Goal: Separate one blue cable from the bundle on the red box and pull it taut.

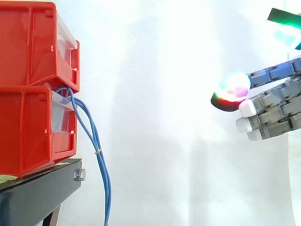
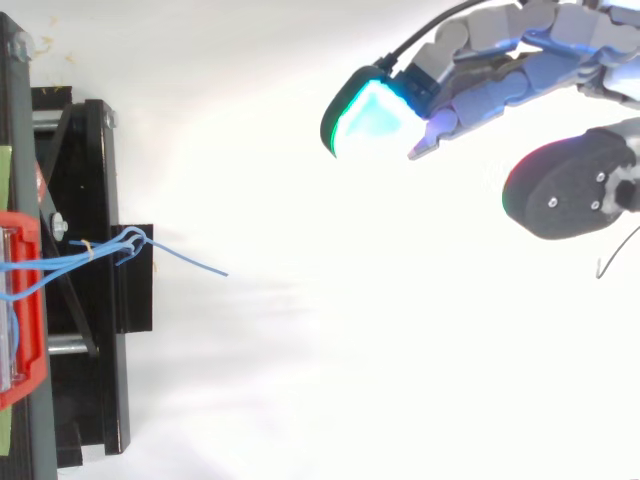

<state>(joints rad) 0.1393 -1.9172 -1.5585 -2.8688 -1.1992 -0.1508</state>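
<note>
Two red plastic bins (image 1: 33,89) were seen stacked on a black metal stand (image 1: 40,195), with a white curtain (image 1: 164,94) behind. A bundle of thin blue cables (image 1: 96,141) was led out of the lower bin's clear front and hung down past the stand's edge, just beside a silver bolt (image 1: 80,175). It was gathered partway down by a small yellowish tie (image 1: 98,151). In the top view the bundle (image 2: 100,255) was laid across the stand. One blue strand (image 2: 195,262) was pointed out beyond it towards the arm's side, though it could not be told whether this was a loose end. The hand (image 1: 277,106) was held well apart from the cables, at about the level of the lower bin. Its fingers were stretched out nearly straight towards them and spread wide from the thumb (image 2: 570,190), and nothing was held. A glowing cyan fingertip (image 2: 372,118) was turned towards the bins.
</note>
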